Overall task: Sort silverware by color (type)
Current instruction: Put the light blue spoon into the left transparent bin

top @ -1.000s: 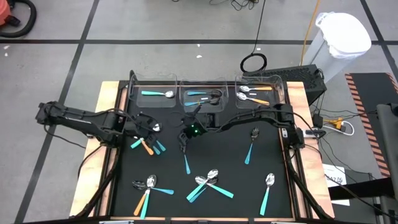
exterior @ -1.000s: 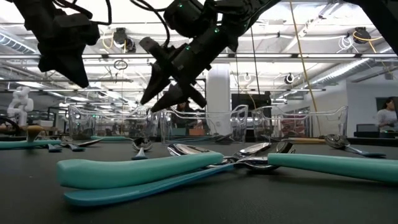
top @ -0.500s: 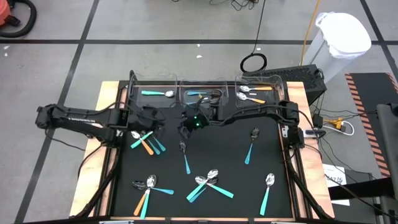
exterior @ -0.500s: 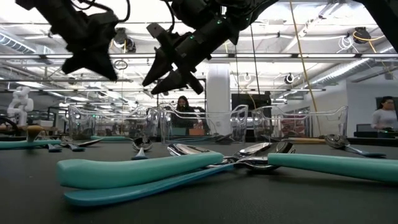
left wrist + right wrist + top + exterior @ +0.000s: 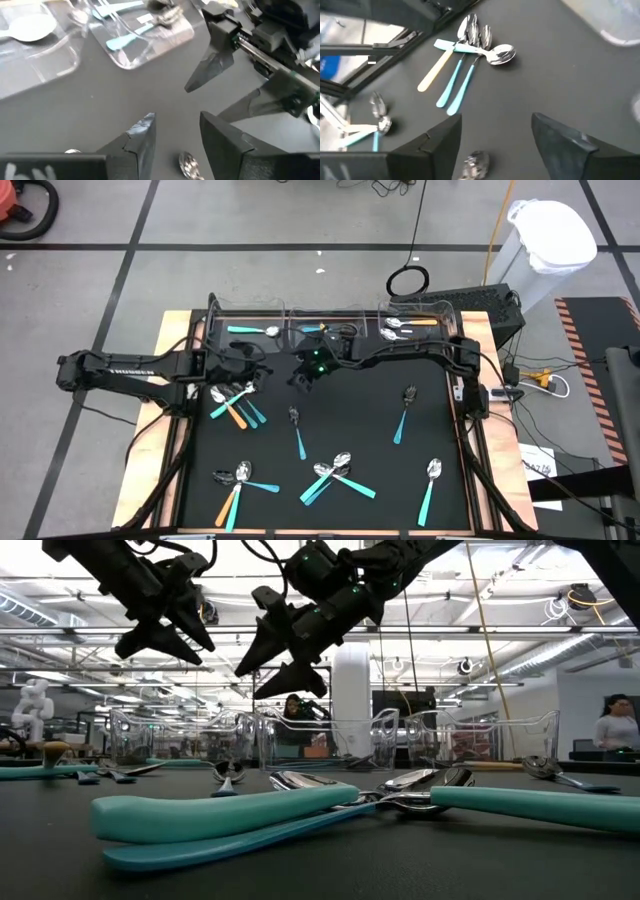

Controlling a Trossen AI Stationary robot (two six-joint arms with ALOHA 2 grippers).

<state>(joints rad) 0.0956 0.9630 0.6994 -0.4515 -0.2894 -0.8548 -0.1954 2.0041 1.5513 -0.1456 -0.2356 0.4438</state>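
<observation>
Both empty: left gripper [image 5: 252, 370] fingers apart, right gripper [image 5: 297, 377] spread wide, near bins [image 5: 330, 315].

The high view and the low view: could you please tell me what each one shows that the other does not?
Only the high view shows the whole black mat, orange-handled spoons and a white bin on the floor. Only the low view shows a person in the room behind and the two teal handles up close. Both show the left gripper and right gripper raised with fingers apart and empty, and the clear bins.
</observation>
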